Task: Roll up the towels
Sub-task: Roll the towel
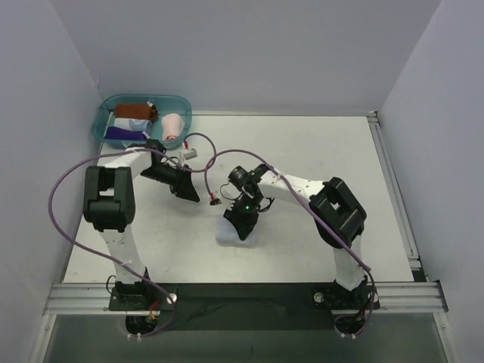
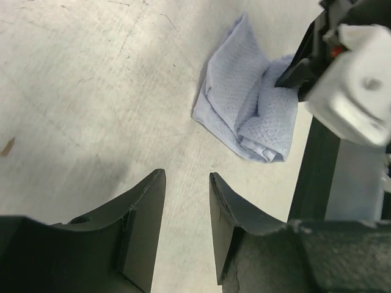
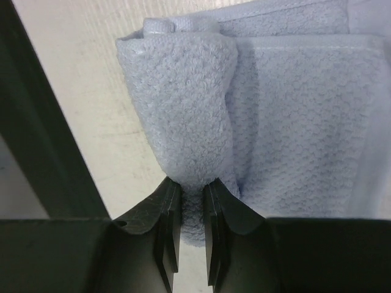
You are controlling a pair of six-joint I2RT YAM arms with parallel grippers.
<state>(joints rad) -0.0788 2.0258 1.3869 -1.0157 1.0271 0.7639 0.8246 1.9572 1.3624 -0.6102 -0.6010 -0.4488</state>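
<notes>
The desk [image 1: 317,160] carries everything. Only the top view takes in its far left corner, where the teal tub [image 1: 103,121] holds the pale pink towel [image 1: 173,125], rolled, among darker cloths.

The light blue towel [image 1: 225,234] lies on the desk near the middle. From above it is mostly hidden under my right wrist, with just a pale edge showing. My left wrist view shows more: the towel [image 2: 244,104] is bunched, one side doubled over into a loose fold, with my right arm [image 2: 348,79] against it.

My right wrist view alone shows the grip. My right jaws are pinched tight on a thick fold of the towel [image 3: 183,122]. My left jaws stand apart above bare desk, holding nothing, a little short of the towel.
</notes>
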